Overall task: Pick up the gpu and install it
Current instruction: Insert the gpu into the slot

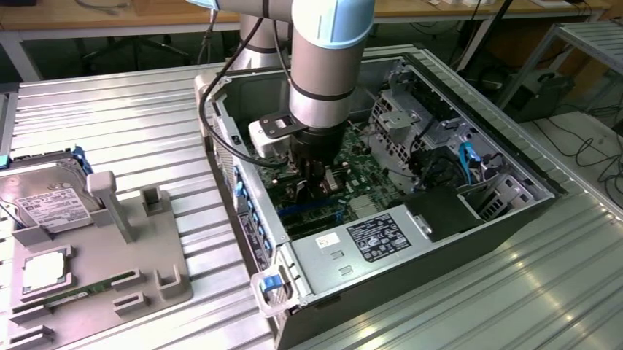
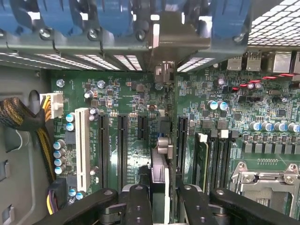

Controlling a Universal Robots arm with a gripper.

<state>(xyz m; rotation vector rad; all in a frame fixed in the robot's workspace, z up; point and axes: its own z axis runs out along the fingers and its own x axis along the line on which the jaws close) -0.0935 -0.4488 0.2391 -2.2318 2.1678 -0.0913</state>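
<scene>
Dark and seen edge-on, the gpu [image 2: 159,173] stands upright between the two black fingers [image 2: 137,206] in the wrist view, its thin card edge pointing down at the green motherboard [image 2: 136,93] and its silver bracket end [image 2: 161,74] reaching towards the case's rear wall of vented slot covers [image 2: 117,60]. Partly closed, the fingers clamp the card from both flat sides. In the exterior view the gripper [image 1: 316,179] hangs low inside the open computer case [image 1: 506,157], at about 9 o'clock from the case's centre, with the card a dark sliver below it [image 1: 314,191].

Room is tight. Long black expansion slots [image 2: 123,150] lie just beside the card on one side, another black slot [image 2: 182,145] on the other, and a white slot [image 2: 82,147] sits further out. Memory slots [image 2: 215,159] and the silver processor socket [image 2: 267,180] lie on the opposite side of the card from the white slot. A braided cable bundle [image 2: 23,122] runs along the case wall, apart from the card.

In the exterior view the grey power supply [image 1: 375,237] blocks the 6 o'clock side of the bay and the drive cage [image 1: 404,120] the 2 o'clock side. Outside the case, at 9 o'clock across the ribbed metal table [image 1: 127,124], a grey parts tray [image 1: 146,240] carries a silver hard drive [image 1: 49,200] and a green memory stick [image 1: 83,292].
</scene>
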